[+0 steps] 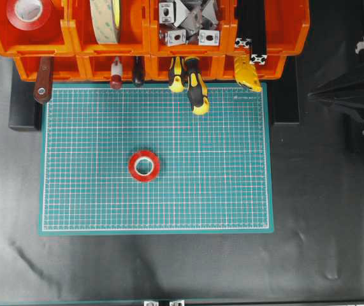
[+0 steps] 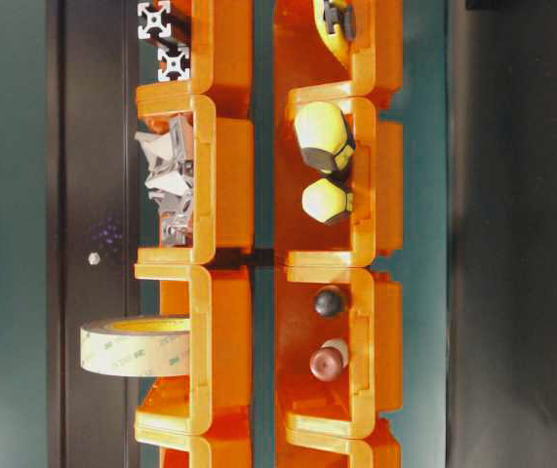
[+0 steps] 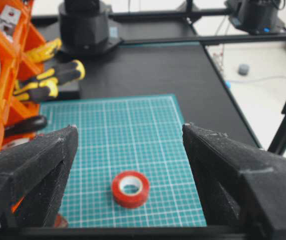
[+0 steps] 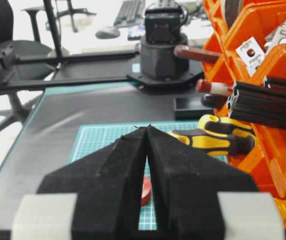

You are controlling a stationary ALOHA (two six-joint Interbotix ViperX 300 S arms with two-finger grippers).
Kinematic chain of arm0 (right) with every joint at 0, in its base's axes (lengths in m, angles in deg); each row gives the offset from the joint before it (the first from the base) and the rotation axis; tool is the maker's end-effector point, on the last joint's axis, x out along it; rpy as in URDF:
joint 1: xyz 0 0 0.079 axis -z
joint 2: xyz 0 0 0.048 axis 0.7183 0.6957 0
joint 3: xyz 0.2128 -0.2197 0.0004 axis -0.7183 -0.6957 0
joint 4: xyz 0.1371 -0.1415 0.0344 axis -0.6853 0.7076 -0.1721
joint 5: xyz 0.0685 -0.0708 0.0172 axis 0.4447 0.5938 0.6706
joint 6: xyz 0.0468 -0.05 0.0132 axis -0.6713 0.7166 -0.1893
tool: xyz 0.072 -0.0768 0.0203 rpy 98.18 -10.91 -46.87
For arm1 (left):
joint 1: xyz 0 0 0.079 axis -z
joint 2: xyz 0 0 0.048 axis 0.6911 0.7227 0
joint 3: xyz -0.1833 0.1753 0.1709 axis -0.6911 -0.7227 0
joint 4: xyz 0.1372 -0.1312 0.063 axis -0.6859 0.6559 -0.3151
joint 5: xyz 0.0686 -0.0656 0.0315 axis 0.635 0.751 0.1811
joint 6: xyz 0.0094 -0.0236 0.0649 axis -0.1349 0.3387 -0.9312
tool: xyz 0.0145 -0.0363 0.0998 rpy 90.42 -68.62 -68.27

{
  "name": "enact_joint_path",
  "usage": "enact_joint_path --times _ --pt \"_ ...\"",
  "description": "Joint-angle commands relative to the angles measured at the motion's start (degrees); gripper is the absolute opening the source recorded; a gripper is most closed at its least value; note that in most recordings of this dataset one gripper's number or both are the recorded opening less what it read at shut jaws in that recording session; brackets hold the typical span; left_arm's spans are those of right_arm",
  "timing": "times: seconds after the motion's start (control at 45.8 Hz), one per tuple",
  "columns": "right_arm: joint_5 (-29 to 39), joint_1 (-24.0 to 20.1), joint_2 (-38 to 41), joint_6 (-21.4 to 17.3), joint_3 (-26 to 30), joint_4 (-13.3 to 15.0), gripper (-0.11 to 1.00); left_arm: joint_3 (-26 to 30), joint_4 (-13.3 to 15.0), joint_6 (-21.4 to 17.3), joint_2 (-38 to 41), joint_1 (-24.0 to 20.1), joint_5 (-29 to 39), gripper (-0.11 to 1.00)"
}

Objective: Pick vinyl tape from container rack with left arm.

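Observation:
A small red vinyl tape roll (image 1: pixel 144 166) with a white core lies flat on the green cutting mat (image 1: pixel 232 191), apart from the orange container rack (image 1: pixel 143 38). In the left wrist view the roll (image 3: pixel 130 188) lies on the mat below and between the fingers of my left gripper (image 3: pixel 130 127), which is open, empty and above it. My right gripper (image 4: pixel 147 128) is shut and empty. It stays at the right edge of the overhead view (image 1: pixel 312 94). A red sliver of the roll (image 4: pixel 146 190) shows behind its fingers. The left arm is out of the overhead view.
A larger red roll (image 1: pixel 32 13) sits in the rack's top-left bin and a cream tape roll (image 1: pixel 105 19) in the bin beside it. Yellow-black screwdriver handles (image 1: pixel 194 83) and a brown handle (image 1: pixel 43 83) stick out of the lower bins over the mat's far edge.

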Motion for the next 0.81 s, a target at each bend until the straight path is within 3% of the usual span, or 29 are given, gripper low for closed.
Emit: enact_joint_path --times 0.0,0.262,0.785 --pt "-0.09 -0.09 0.44 -0.09 0.44 -0.09 0.0 0.18 0.09 0.09 0.79 0.0 -0.62 0.81" --pt "0.97 -0.09 0.79 -0.26 -0.44 -0.09 0.0 -1.32 0.18 2.81 0.53 0.0 -1.58 0.81" --pt "0.97 -0.18 1.05 -0.18 -0.7 -0.09 0.0 -1.58 0.09 2.46 0.62 0.0 -1.67 0.81"
